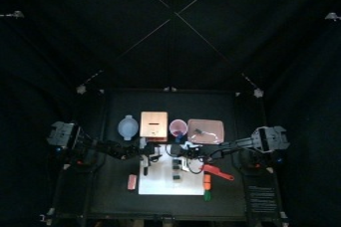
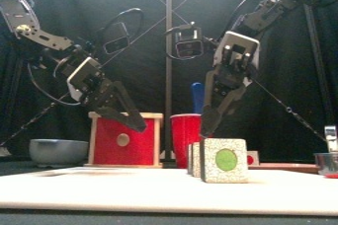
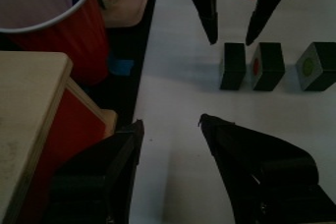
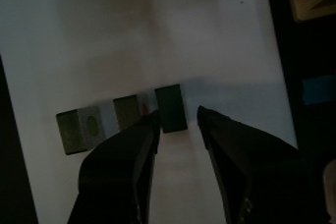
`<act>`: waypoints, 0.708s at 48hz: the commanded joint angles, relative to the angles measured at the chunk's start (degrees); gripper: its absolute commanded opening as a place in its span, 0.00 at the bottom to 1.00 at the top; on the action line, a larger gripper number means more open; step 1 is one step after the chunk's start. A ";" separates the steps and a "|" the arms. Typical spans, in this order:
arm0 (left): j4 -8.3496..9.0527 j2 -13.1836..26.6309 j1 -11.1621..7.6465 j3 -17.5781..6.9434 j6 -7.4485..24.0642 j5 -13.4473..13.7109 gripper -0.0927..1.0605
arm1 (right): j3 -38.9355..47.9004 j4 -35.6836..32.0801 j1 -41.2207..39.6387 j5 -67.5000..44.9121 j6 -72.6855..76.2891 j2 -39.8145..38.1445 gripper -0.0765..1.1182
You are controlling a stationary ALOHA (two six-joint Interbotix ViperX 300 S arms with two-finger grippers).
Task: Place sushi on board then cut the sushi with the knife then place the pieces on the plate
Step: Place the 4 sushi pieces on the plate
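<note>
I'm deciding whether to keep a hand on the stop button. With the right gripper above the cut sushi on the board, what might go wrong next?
1. The sushi pieces stand upright and close together on the white board; the partly open right gripper, poised by the end piece, may tip its neighbour.
2. The red cup stands right beside the pink tray, so a carried piece could clip it.
</note>
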 commanded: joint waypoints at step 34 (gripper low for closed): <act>-0.09 -0.26 0.09 -0.62 0.09 -0.18 0.83 | -3.43 -0.35 -0.26 0.00 -0.26 4.57 0.66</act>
